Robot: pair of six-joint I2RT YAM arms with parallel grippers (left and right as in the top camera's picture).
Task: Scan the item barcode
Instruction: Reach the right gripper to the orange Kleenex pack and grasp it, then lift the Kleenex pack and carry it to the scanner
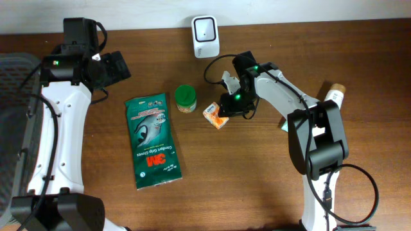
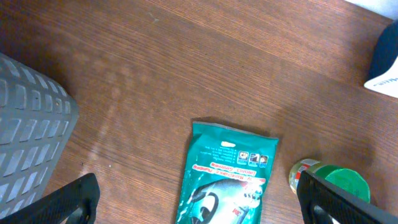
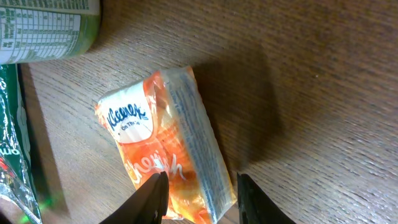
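An orange Kleenex tissue pack [image 1: 216, 115] [image 3: 165, 143] lies flat on the wooden table, right of centre. My right gripper [image 1: 231, 102] [image 3: 200, 186] is lowered over its near end, one finger on each side. The left finger meets the pack's edge and a narrow gap shows at the right finger. The white scanner [image 1: 205, 36] stands upright at the table's back edge. My left gripper [image 1: 112, 67] [image 2: 198, 205] hovers wide open at the far left, above the green 3M glove pouch [image 1: 152, 141] [image 2: 227, 174], holding nothing.
A green-lidded jar [image 1: 185, 98] [image 2: 323, 171] [image 3: 43, 28] stands just left of the tissue pack. A cork-topped bottle [image 1: 334, 95] lies by the right arm. A grey basket [image 1: 13, 96] [image 2: 31, 124] fills the left edge.
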